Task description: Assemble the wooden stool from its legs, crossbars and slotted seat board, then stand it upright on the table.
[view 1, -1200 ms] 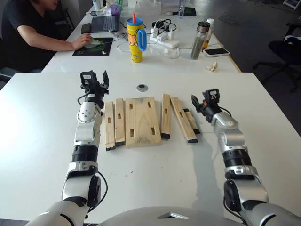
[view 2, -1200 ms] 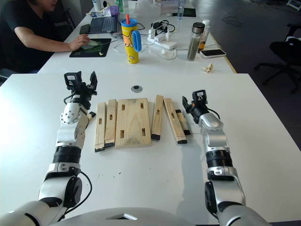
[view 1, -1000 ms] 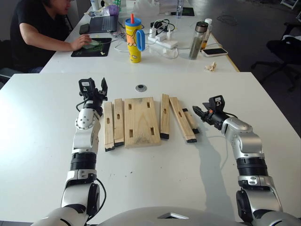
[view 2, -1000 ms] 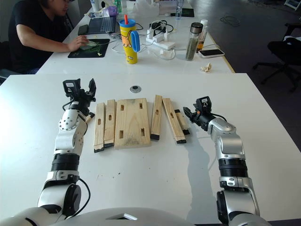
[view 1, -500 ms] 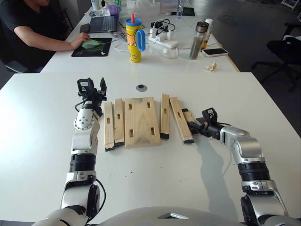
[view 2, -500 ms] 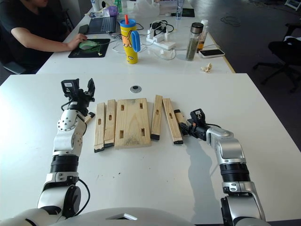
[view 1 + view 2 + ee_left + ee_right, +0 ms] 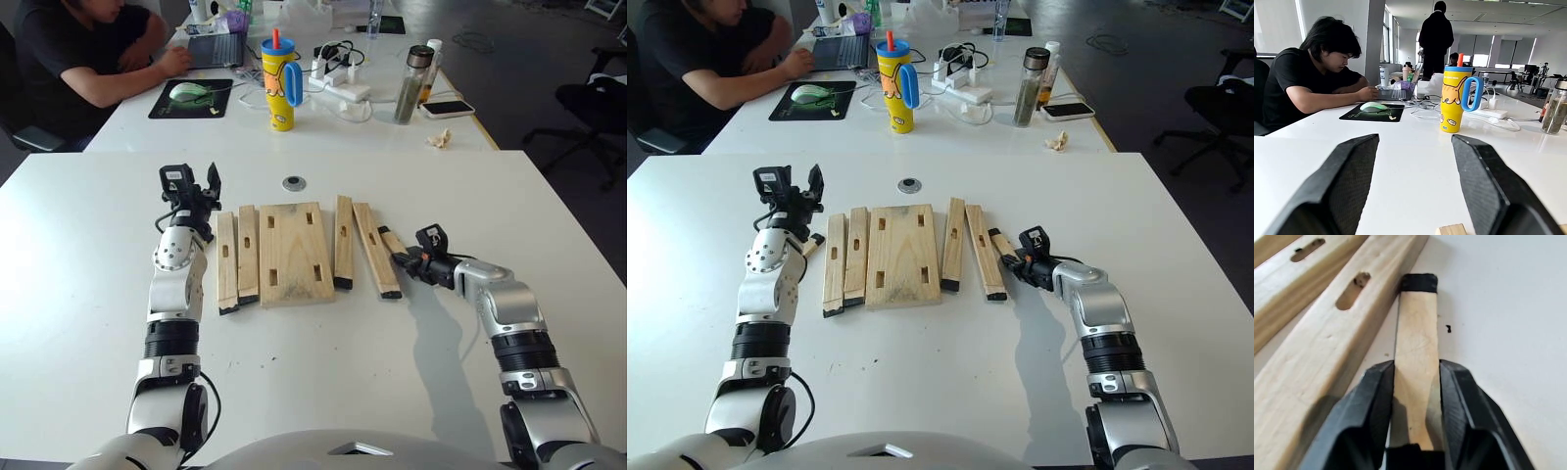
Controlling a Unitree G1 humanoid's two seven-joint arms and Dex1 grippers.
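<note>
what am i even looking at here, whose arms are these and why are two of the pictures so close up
These are the two arms of a humanoid robot. Each arm ends in a two-fingered end effector. The two wide pictures come from cameras in its head, looking down over a white table. The two close-ups come from cameras on its wrists.

The parts of a wooden stool lie flat on the table. A slotted seat board is in the middle, with slotted legs on either side.

The left end effector is open and holds nothing, near the far end of the legs on the robot's left. The right end effector has its fingers closed on a short crossbar, which lies beside the legs on the right. Nothing is assembled yet.
</note>
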